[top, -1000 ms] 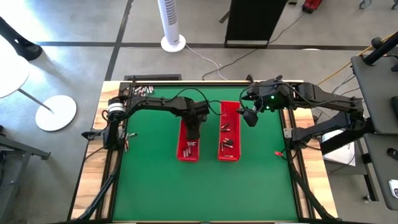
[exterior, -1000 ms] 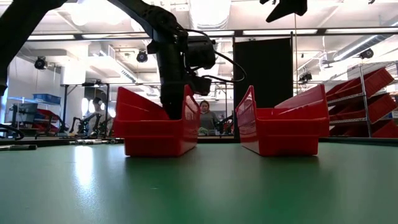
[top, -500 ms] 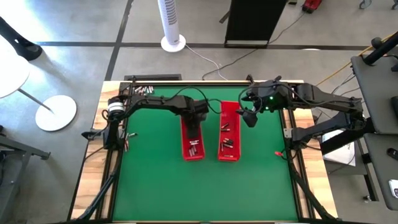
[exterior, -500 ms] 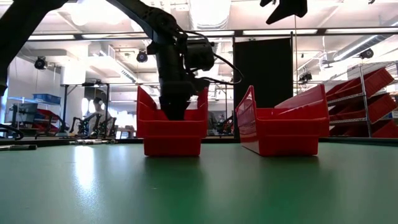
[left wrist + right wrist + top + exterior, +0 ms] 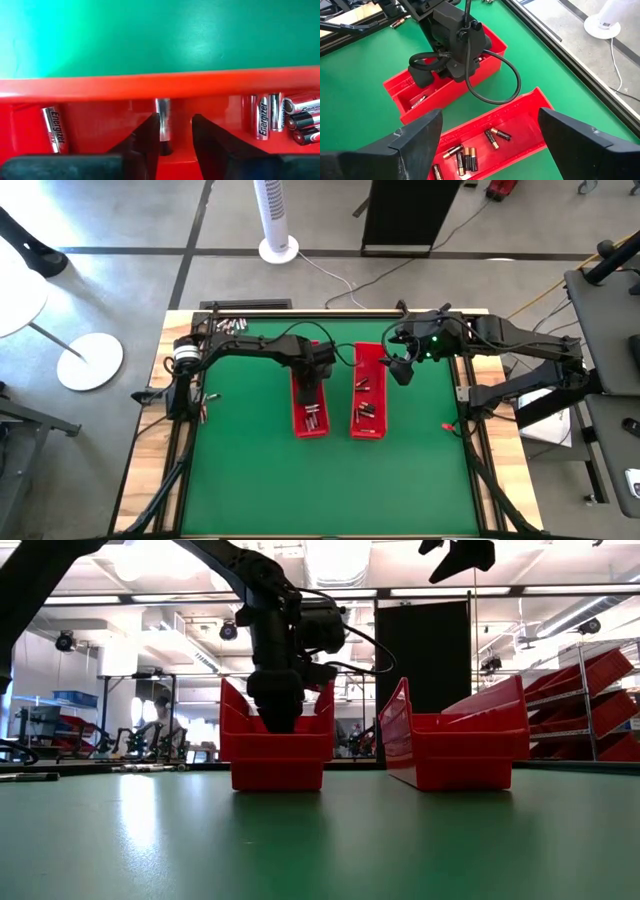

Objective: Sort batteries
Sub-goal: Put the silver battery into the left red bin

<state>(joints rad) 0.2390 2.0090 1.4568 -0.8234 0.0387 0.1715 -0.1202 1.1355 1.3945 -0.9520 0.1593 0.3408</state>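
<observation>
Two long red plastic trays (image 5: pixel 310 408); left gripper (image 5: pixel 175 131) parted narrowly over one silvery cylindrical battery (image 5: pixel 163 125), fingertips in view; right gripper (image 5: pixel 490 131) spread wide, empty.

"energizer" is printed on batteries (image 5: pixel 56 131) lying in the left red tray (image 5: pixel 150 87); no other text is legible

Batteries, small silver-and-dark cylinders, in several groups. In the left red tray (image 5: pixel 310 408), one silvery battery (image 5: pixel 163 131) lies on the floor between the left gripper (image 5: pixel 172 137) fingers, their tips apart with a gap only on the right of it; a single battery (image 5: pixel 54 129) lies to one side, and a cluster (image 5: pixel 285 117), partly with reddish ends, to the other. The right red tray (image 5: pixel 368 392) holds a loose group (image 5: pixel 462 159) and a pair (image 5: pixel 495 136). Further batteries (image 5: pixel 229 325) lie at the table's far left corner.
</observation>
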